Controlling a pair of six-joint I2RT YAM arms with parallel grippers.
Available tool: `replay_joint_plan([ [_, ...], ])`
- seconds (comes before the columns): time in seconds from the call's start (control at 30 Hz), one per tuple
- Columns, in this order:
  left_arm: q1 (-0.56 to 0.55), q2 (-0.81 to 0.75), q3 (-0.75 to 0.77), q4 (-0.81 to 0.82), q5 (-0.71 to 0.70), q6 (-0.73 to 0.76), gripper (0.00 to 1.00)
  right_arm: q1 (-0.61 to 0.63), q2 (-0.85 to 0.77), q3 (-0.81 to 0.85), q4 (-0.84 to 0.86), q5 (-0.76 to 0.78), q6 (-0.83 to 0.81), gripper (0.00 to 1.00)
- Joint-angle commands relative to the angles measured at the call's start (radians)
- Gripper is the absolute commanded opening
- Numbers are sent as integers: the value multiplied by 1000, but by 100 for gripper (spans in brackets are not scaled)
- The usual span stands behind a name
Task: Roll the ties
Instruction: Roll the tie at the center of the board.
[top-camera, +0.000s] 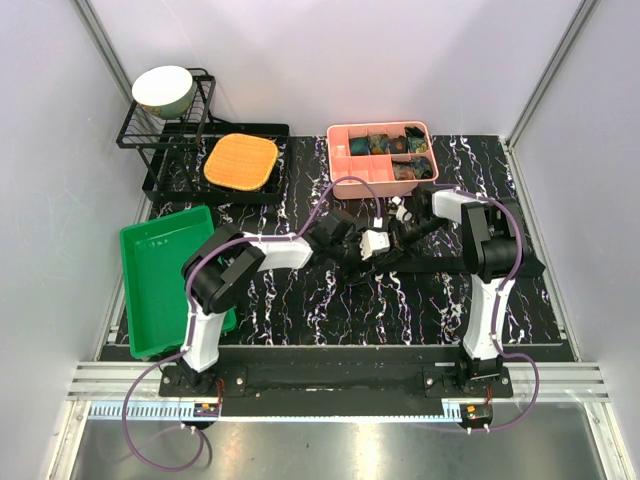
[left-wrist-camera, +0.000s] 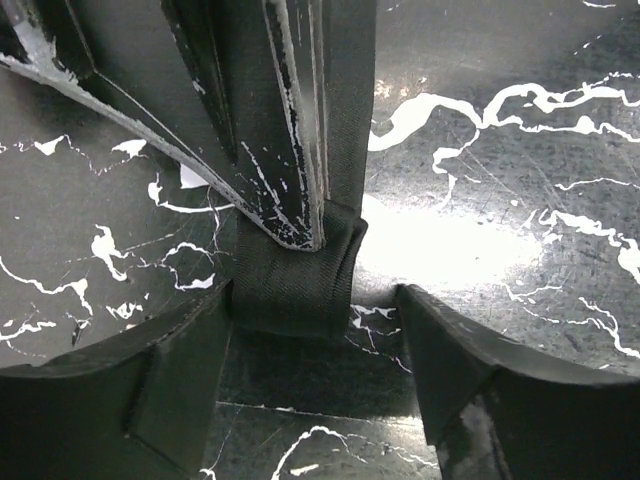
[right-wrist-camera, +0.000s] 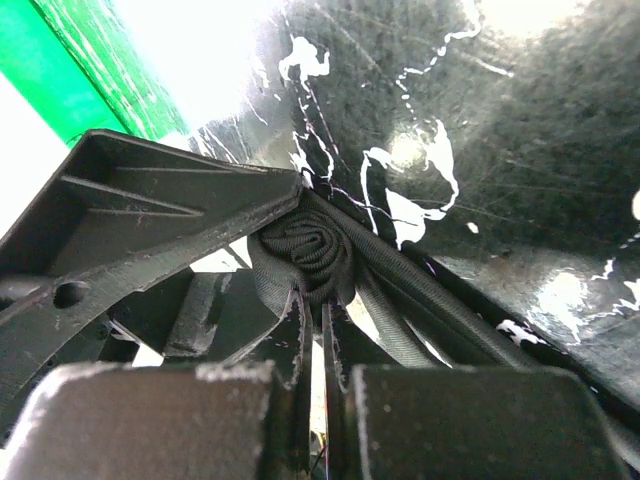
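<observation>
Rolling is under way at the middle of the bench (top-camera: 300, 320). The right pincer (right-wrist-camera: 315, 300) is clamped on the tight coil (right-wrist-camera: 308, 250) at one end of a black tie (right-wrist-camera: 392, 300), and the flat length trails off to the right across the marbled surface. The left pincer (left-wrist-camera: 308, 335) stands wide, a finger on either side of the coil. Next, I judge, the coil needs turning further along the loose length while the left pincer steadies it. The pink tray (top-camera: 336, 170) behind holds finished rolls (top-camera: 400, 150).
</observation>
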Motion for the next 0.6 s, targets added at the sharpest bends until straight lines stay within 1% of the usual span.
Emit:
replay_joint_plan([
  [0.0,4,51,18,44,39,-11,76,4,87,14,39,293,-37,0],
  [0.07,3,82,51,1,46,-17,76,5,93,28,21,295,-40,0],
  [0.13,-5,93,72,-12,25,-17,75,6,87,25,16,295,-51,0],
  [0.27,-5,99,65,-7,42,-14,64,6,76,13,14,280,-74,0],
  [0.3,-5,101,68,-13,45,-8,56,8,79,11,16,277,-76,0],
  [0.4,-5,98,101,-105,29,12,44,6,78,11,20,272,-83,0],
  [0.47,-6,87,86,-151,-7,25,43,8,76,13,24,255,-85,0],
  [0.53,-9,62,68,-168,-47,35,39,8,75,16,22,232,-88,0],
  [0.57,-12,58,56,-174,-59,42,36,8,75,19,19,196,-91,0],
])
